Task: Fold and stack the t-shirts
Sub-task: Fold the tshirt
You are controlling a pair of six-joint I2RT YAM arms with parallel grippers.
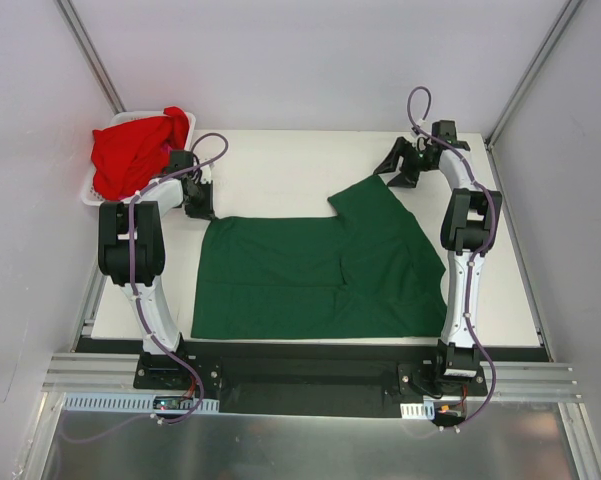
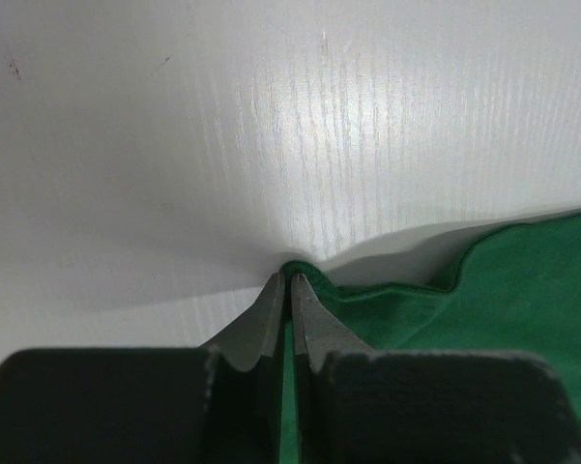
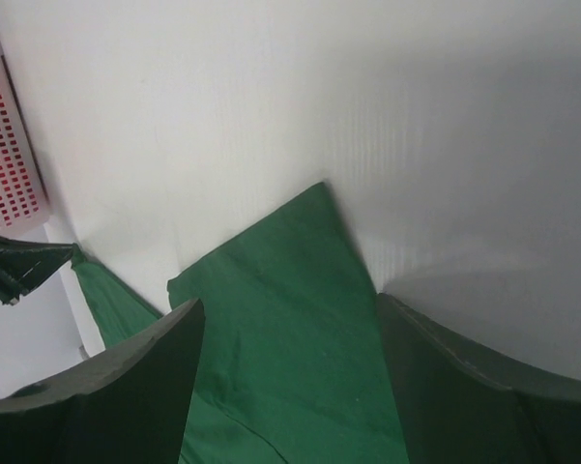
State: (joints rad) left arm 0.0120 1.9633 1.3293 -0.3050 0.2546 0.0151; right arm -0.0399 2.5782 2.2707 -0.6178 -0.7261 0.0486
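We count one dark green cloth t-shirt [image 1: 320,275] spread on the desk [image 1: 280,160], left end effector [image 2: 288,282] clenched on its far-left corner, right end effector [image 3: 285,319] released above, one bright red cloth heap [image 1: 135,150] far-left.

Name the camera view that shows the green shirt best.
The top view: the green shirt lies spread on the table, almost all in sight. The left wrist view shows only an edge pinched in the shut left gripper; the right wrist view only one pointed corner near the open right gripper.

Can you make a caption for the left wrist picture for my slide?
Left end effector shut on the edge of the green shirt on the white table.
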